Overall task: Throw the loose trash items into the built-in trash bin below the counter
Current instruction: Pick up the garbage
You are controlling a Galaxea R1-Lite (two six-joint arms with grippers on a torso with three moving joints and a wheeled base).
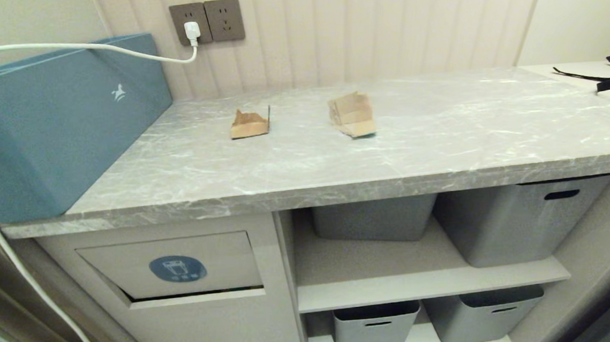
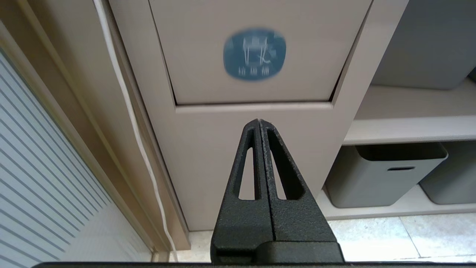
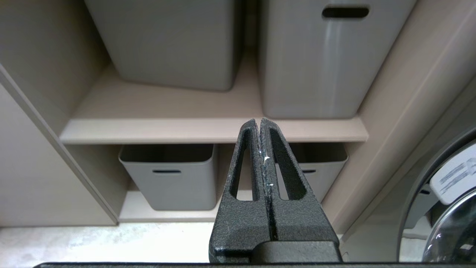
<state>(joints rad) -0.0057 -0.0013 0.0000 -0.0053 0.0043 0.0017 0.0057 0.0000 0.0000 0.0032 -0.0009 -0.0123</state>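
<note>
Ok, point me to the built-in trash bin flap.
In the head view the trash bin flap sits low on the left, in the beige cabinet front under the counter, left of the open shelves holding grey storage bins.

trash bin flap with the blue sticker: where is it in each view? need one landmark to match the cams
Head view: trash bin flap sits at lower left, under the counter edge, left of the open shelves.
Left wrist view: flap fills the upper centre, above the left gripper, jaws shut.
Right wrist view: not in it; only shelves and bins.
Shared landmark: the grey storage bin on the bottom shelf.
</note>
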